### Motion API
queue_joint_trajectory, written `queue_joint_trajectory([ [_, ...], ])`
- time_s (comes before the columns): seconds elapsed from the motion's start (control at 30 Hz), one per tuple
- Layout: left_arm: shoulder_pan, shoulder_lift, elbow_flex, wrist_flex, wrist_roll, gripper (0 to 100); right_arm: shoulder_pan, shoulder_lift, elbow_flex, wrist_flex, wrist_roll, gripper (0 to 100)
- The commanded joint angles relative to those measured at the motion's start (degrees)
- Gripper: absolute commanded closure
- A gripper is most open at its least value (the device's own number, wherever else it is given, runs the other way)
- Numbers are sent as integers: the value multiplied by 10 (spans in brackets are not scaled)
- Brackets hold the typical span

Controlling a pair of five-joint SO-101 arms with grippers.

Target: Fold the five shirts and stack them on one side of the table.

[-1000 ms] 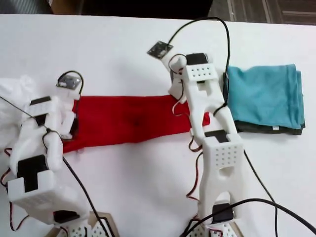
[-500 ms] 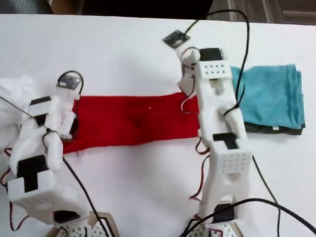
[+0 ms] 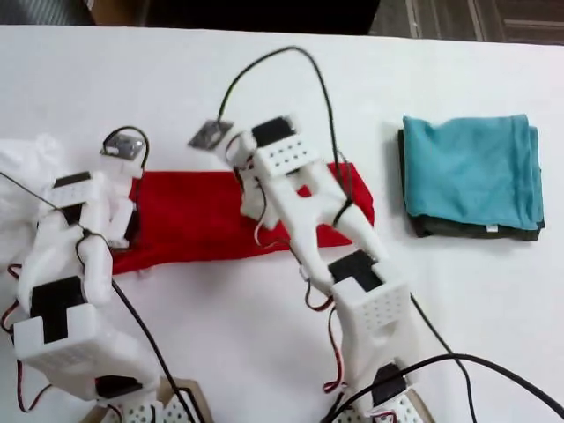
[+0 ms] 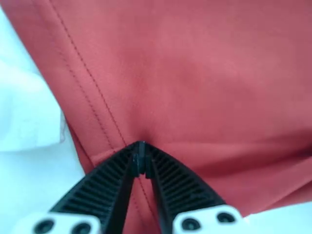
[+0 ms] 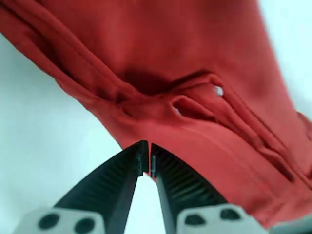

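Note:
A red shirt point(image 3: 189, 216) lies as a long strip across the middle of the table. My left gripper point(image 3: 132, 222) is at its left end, and the left wrist view shows the gripper point(image 4: 140, 160) shut on a seam of the red cloth point(image 4: 204, 83). My right gripper point(image 3: 253, 196) hangs over the strip's middle. In the right wrist view the gripper point(image 5: 146, 160) is shut and empty, just over a bunched edge of the red shirt point(image 5: 161, 53), which lies on the white table. A folded teal shirt point(image 3: 471, 167) lies on a dark one point(image 3: 467, 229) at the right.
A crumpled white shirt point(image 3: 22, 163) lies at the left edge behind the left arm. Cables loop over the right arm. Bare white table point(image 3: 220, 308) stretches along the front between the arms and along the back.
The right arm first shifted a little right, then swung left to the strip's middle with nothing in its gripper. The left arm has stayed still.

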Motion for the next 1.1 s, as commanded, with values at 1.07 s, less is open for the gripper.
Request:
queue_joint_trajectory([
  [1.07,-105,45,-145,98,-26,756,189,-315,146,-26,0,977],
])
